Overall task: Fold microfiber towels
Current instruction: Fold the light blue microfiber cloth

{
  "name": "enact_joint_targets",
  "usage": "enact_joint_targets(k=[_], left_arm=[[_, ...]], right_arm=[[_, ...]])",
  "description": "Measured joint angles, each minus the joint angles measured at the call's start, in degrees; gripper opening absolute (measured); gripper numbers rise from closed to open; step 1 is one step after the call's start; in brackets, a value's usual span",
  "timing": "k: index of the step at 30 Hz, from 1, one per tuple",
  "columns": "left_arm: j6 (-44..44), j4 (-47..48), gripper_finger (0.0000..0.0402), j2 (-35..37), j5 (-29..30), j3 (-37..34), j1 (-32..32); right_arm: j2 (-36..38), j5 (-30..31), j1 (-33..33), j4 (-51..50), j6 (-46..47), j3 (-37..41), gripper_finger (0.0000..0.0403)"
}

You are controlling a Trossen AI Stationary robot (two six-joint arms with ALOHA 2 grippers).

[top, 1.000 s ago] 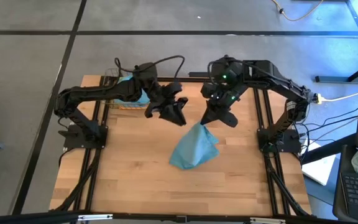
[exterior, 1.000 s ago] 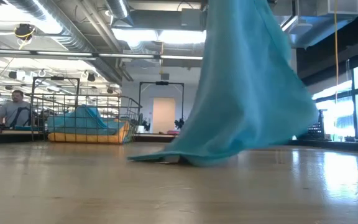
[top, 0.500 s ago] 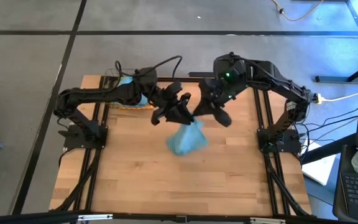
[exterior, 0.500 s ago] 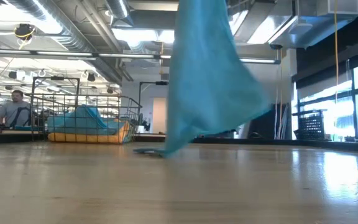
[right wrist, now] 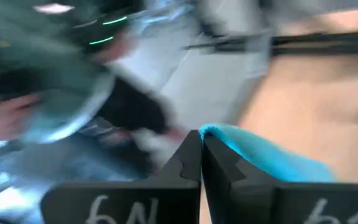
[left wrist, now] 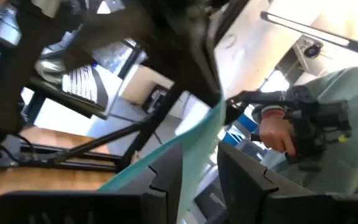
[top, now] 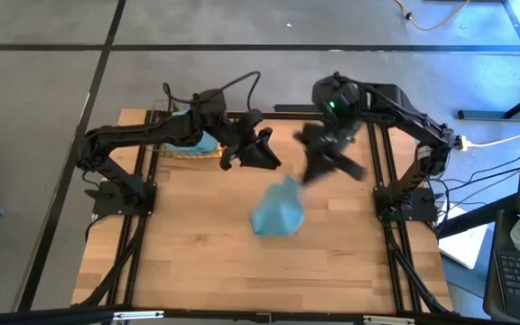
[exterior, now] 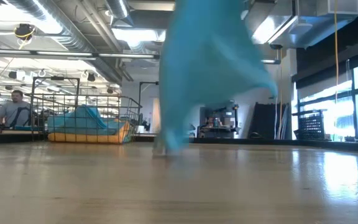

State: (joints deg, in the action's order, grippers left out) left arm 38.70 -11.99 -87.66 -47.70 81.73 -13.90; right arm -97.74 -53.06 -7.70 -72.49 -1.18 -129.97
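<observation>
— The low view catches a wire basket [exterior: 86, 121] at the back left of the table, heaped with more teal cloth, and a person seated at the far left. The hands themselves are cut off above that view.

— Which hand has the teal towel [top: 276, 212]?

— The right hand [right wrist: 201, 155]. Its wrist view shows the fingers pressed tight together on a corner of the cloth. From above it's only a dark smear right of centre, the towel bunched and hanging below it, over the middle of the table.

— And the left hand [left wrist: 197, 180]?

— Fingers parted, with a pale edge of towel running between them; whether they touch it, I can't tell. It sits up near the back, beside the basket.
</observation>
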Motion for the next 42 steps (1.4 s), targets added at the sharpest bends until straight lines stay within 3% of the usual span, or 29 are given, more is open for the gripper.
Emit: enact_joint_targets(k=[1, 2, 3, 7, 8, 11, 15, 17, 22, 27, 32, 42], left_arm=[[0.03, -0.01, 0.0093, 0.04, -0.01, 0.00, -0.42], [0.15, 0.28, 0.0093, -0.02, 0.16, -0.02, -0.98], [0.21, 0.93, 0.0093, -0.05, 0.68, -0.16, -1.43], [0.17, 1.42, 0.0089, 0.09, 5.70, -0.14, -1.94], [0.17, 1.64, 0.0089, 0.09, 6.81, -0.13, -1.87], [-0.93, 2.11, 0.0088, 0.06, 9.05, -0.13, -1.44], [-3.92, 2.21, 0.0088, 0.06, 11.26, -0.13, -0.46], [-5.74, 2.17, 0.0088, 0.06, 11.43, -0.13, -0.08], [-9.45, 2.12, 0.0098, -0.49, 10.62, -0.13, 0.03], [-12.00, 4.45, 0.0109, -3.38, 2.82, -0.11, 1.03], [-17.15, 4.87, 0.0113, -6.64, -2.61, -0.11, 1.05], [-31.64, 11.94, 0.0114, -6.89, -3.11, -0.11, -4.08]], right_arm=[[0.14, -1.43, 0.16, -2.27, -0.42, -0.07, 0.0006], [0.25, 0.80, 0.18, -5.47, -1.00, -0.09, 0.0006], [0.26, 5.87, -0.12, -8.95, -2.14, -0.09, 0.0006], [-1.02, 35.53, -1.48, -17.55, -5.40, 0.09, 0.0006], [-1.14, 37.56, -1.17, -17.03, -6.54, 0.21, 0.0006], [-0.49, 31.73, 0.49, -14.48, -12.89, -0.21, 0.0006], [-0.08, 17.09, 2.28, -11.43, -18.02, -1.16, 0.0006], [-0.20, 14.79, 3.00, -9.74, -17.54, -1.14, 0.0006], [-0.21, 18.16, 3.73, -10.66, -17.57, -1.12, 0.0006], [-0.21, 22.31, 3.32, -7.59, -17.22, -1.12, 0.0006], [-0.21, 22.45, 2.25, -6.27, -15.09, -1.12, 0.0006], [-0.23, 23.50, 2.74, -5.93, -14.74, -1.12, 0.0006]])
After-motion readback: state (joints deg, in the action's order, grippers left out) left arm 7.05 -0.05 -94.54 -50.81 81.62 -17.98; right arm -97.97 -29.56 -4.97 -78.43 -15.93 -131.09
